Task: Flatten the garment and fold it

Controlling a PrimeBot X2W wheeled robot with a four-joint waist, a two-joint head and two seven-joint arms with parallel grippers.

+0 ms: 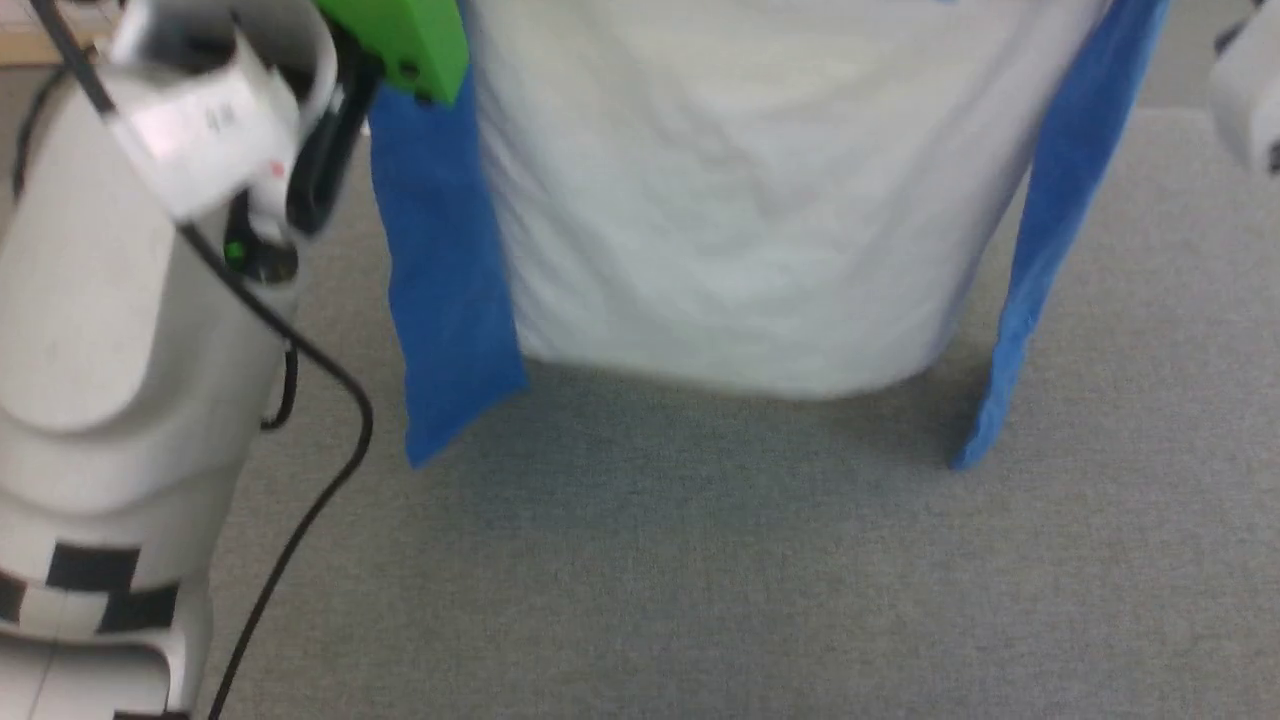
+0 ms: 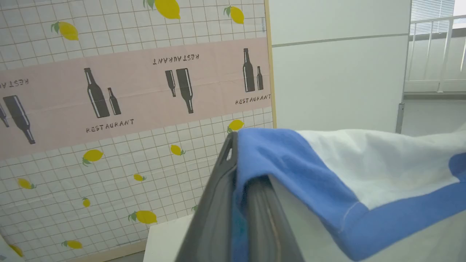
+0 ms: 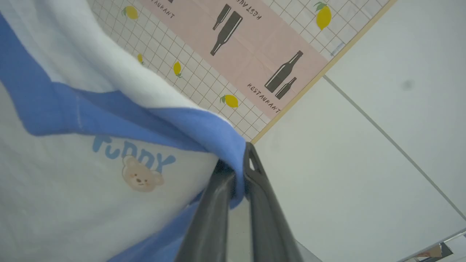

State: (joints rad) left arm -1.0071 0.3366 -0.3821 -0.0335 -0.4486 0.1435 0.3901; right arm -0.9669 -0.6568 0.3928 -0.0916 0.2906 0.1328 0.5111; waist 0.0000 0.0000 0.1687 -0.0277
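The left tool [image 2: 241,171] is pinched shut on a fold of blue shoulder cloth. The right tool [image 3: 236,174] is nipped the same way on the other blue shoulder, so the shirt [image 1: 740,230] hangs stretched between them. In the head view its white body fills the upper middle of the frame, with one blue sleeve [image 1: 445,290] dangling at the left and the other sleeve [image 1: 1040,260] at the right. A little bear print [image 3: 140,176] shows at the lower left of the right wrist view. To my eye the job is barely begun: the shirt is opened out in the air, but it is not laid down or smoothed, and no fold is made. Below its hem lies a grey carpet-like surface [image 1: 700,580]; floor or counter, I cannot say. A pale arm [image 1: 110,300] with a black cable [image 1: 300,520] stands at the left. Behind are a lemon-and-bottle patterned panel [image 2: 127,91], a plain white wall [image 2: 338,72] and a window [image 2: 433,14] at the upper right.
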